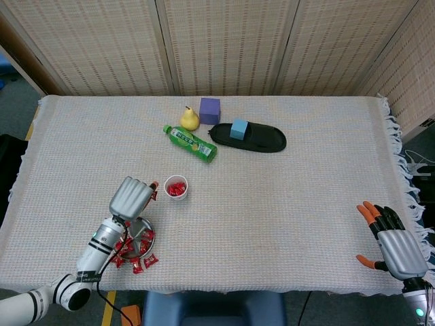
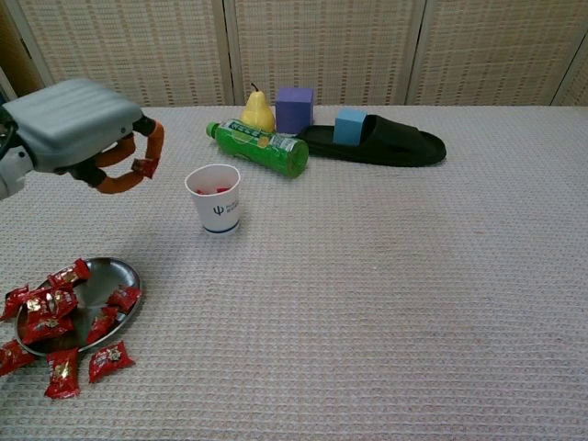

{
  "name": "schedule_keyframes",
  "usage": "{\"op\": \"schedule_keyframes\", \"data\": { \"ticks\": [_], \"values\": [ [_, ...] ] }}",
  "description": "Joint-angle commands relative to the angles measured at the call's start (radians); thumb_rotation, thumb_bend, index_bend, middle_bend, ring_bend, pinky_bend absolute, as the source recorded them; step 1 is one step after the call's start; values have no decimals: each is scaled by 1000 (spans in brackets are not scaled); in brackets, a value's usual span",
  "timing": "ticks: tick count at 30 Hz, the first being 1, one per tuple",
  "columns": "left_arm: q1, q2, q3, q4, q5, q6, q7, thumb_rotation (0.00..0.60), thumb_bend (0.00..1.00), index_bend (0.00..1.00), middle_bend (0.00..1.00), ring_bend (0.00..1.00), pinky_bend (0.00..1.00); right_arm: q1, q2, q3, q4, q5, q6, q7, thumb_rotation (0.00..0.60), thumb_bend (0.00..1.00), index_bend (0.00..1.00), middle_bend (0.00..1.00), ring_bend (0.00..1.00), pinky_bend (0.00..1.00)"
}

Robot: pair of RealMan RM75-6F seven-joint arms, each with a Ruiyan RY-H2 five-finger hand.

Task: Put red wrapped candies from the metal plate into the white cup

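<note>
Nearly there — left hand point(image 2: 78, 129) pinching a red candy point(image 2: 144, 167) beside the white cup point(image 2: 214, 197).
Released early, it lands on the tabletop point(image 2: 386, 294) — right hand point(image 1: 396, 246) idles, fingers spread, empty.

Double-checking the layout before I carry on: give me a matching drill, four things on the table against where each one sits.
Things:
1. blue cube
2. white cup
3. pear
4. metal plate

Places:
A. beside the purple block
B. at the near left table edge, candies on and around it
C. on the black slipper
D. just beyond the plate, candies inside

Pairs: 1-C, 2-D, 3-A, 4-B
</note>
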Motion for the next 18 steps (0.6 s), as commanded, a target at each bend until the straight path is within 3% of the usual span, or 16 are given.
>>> {"op": "schedule_keyframes", "data": {
  "ticks": [1, 12, 18],
  "values": [
    [-74, -51, -52, 35, -80, -55, 60, 600, 397, 534, 892, 836, 1000, 1, 3, 4, 2, 8, -2, 7, 600, 1, 0, 0, 0, 0],
    [-170, -134, -55, 99, -171, -82, 162, 600, 401, 526, 892, 837, 1000, 2, 10, 8, 3, 22, -8, 23, 600, 1, 0, 0, 0, 0],
    [-194, -162, -38, 145, -247, -81, 207, 600, 401, 422, 887, 837, 1000, -12, 17, 9, 8, 13, 22, 41, 600, 1, 0, 0, 0, 0]
  ]
}}
